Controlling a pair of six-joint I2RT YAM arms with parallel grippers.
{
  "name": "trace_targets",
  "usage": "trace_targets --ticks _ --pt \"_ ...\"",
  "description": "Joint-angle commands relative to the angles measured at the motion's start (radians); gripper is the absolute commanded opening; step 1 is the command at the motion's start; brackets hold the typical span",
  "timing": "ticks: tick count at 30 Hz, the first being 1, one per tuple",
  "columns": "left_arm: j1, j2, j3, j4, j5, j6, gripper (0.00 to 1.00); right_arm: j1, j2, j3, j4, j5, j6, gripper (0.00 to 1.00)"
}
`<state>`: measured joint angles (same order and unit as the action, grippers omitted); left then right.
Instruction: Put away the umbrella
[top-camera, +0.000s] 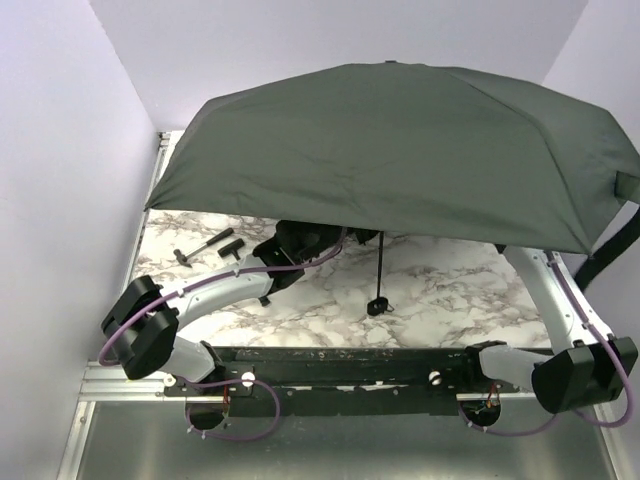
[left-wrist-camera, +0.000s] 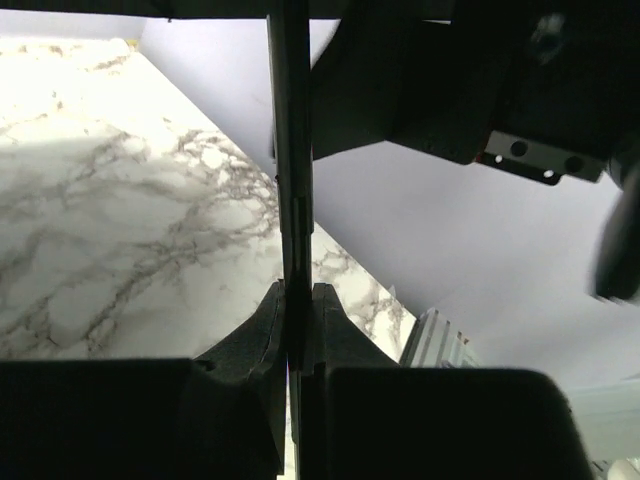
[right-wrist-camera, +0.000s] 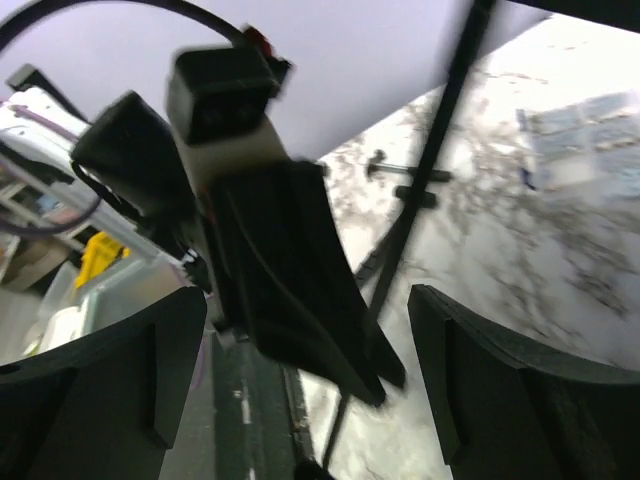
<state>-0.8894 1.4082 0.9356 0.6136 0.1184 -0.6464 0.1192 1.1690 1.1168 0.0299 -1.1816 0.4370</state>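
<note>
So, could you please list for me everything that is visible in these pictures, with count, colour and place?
umbrella: one, dark grey-green canopy, open, spread above the back of the table
shaft: one, thin, black, hanging under the canopy
handle: one, small, black, at the shaft's lower end
small tools: seemingly two, black handles, lying on the left part of the table
table: one, white marble pattern with grey veins, under everything
left gripper: one, black, shut on the shaft
right gripper: one, black, open, gripping nothing, under the canopy
</note>
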Motion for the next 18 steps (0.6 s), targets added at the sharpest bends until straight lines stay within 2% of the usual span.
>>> trace_targets --ticks 1,12,14,17,18 --pt "-0.049 -0.062 -0.009 0.060 -0.071 -0.022 0.00 0.118 0.060 0.081 0.051 0.115 0.099 0.88" --pt "-0.113 -0.071 -0.054 0.127 -0.138 -0.055 0.00 0.127 0.052 0.001 0.106 0.187 0.151 0.76" --pt "-0.120 -0.067 -0.051 0.130 -0.144 -0.055 0.00 0.128 0.047 -0.021 0.143 0.168 0.180 0.58" --pt "-0.125 -0.070 -0.054 0.134 -0.151 -0.054 0.00 0.128 0.033 -0.052 0.193 0.134 0.227 0.13" --pt "-0.126 -0.074 -0.060 0.142 -0.152 -0.053 0.00 0.128 0.025 -0.057 0.197 0.122 0.232 0.04"
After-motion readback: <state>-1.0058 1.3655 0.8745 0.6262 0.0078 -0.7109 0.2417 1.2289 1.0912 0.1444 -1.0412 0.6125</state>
